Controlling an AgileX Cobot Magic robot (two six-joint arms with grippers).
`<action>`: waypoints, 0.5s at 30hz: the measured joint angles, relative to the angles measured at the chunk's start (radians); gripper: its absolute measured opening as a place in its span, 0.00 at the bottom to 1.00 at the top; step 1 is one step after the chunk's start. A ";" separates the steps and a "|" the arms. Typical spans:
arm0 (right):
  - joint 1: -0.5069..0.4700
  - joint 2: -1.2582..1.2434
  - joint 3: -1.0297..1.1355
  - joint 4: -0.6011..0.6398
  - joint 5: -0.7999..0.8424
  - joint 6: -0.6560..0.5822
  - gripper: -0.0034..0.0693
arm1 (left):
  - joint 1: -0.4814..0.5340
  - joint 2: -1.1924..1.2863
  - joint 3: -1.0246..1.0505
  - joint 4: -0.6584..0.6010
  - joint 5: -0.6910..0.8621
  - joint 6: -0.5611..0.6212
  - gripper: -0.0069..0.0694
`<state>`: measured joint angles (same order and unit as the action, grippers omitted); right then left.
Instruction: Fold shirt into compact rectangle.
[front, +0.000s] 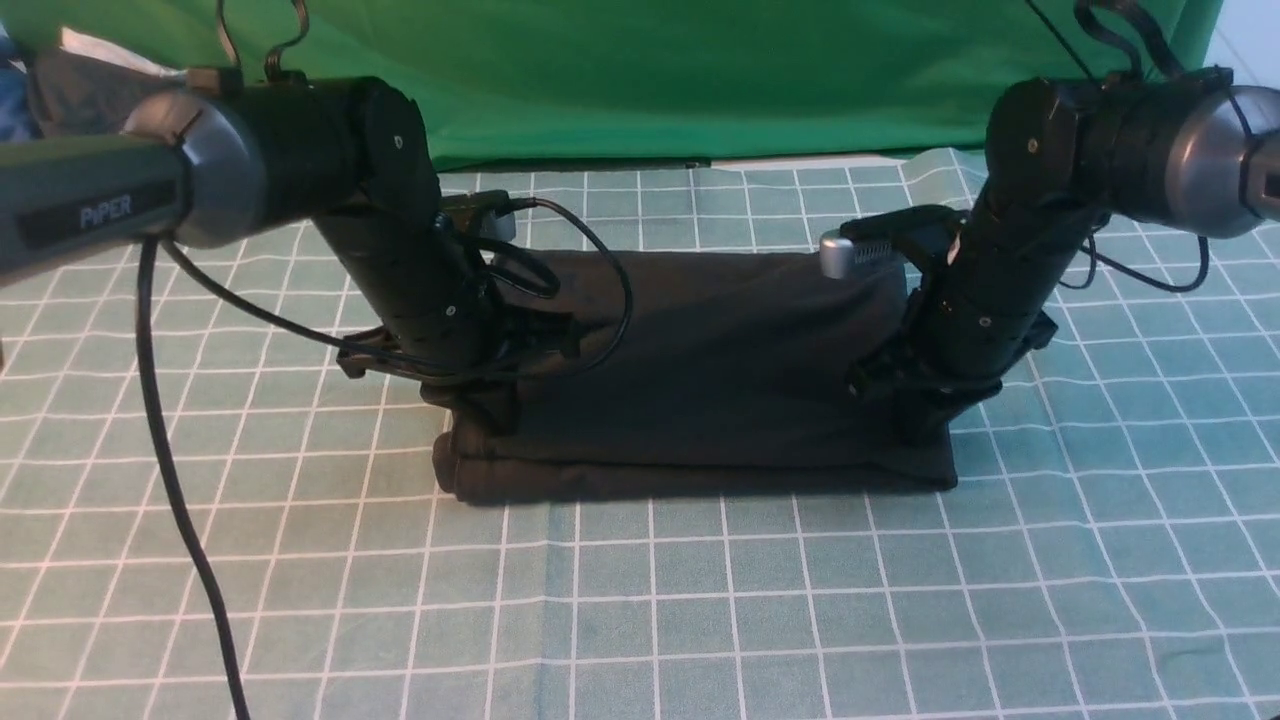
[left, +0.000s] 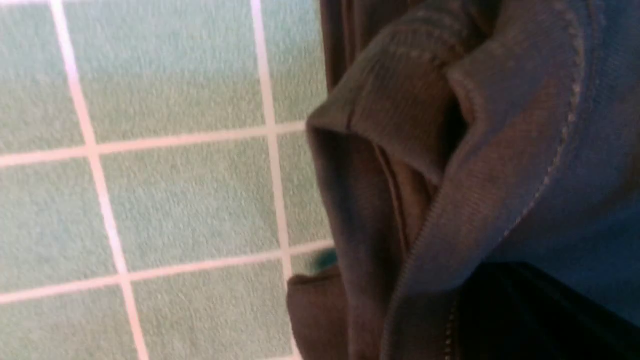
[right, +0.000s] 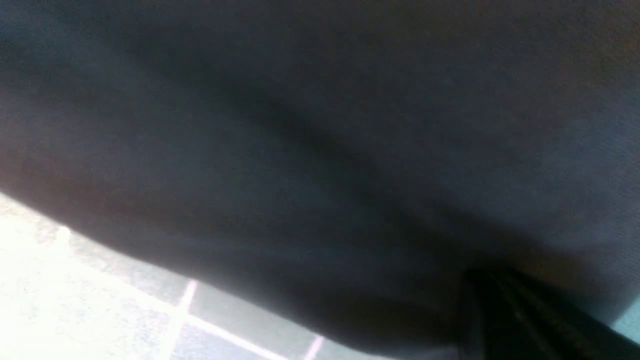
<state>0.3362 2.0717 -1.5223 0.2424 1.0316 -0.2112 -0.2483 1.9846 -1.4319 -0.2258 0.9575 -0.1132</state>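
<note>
The black shirt (front: 720, 370) lies as a folded band across the checked cloth. Its lower fold rests on the table and its upper layer lies flat on it, stretched between my two arms. My left gripper (front: 490, 400) is shut on the shirt's left end. The left wrist view shows bunched, stitched hems of the shirt (left: 450, 150) right in front of a dark finger (left: 540, 315). My right gripper (front: 915, 420) is shut on the shirt's right end. Smooth dark shirt fabric (right: 320, 150) fills the right wrist view above a dark finger (right: 525, 320).
A teal tablecloth (front: 700, 600) with a white grid covers the table, and a green backdrop (front: 700, 70) hangs behind it. A grey garment with blue cloth (front: 60, 85) sits at the far left. The left arm's black cable (front: 170, 480) hangs down to the front edge.
</note>
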 joint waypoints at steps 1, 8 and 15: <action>-0.006 0.000 0.000 0.000 0.000 0.000 0.07 | 0.000 -0.001 0.000 -0.002 0.002 0.000 0.11; -0.030 -0.036 -0.003 -0.007 0.016 0.000 0.07 | 0.000 -0.071 -0.009 -0.004 -0.014 -0.010 0.11; -0.034 -0.086 -0.021 0.136 -0.037 -0.056 0.07 | 0.000 -0.107 -0.018 -0.122 -0.107 -0.006 0.11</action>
<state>0.3019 1.9852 -1.5431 0.3784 0.9951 -0.2675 -0.2483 1.8778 -1.4500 -0.3475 0.8500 -0.1188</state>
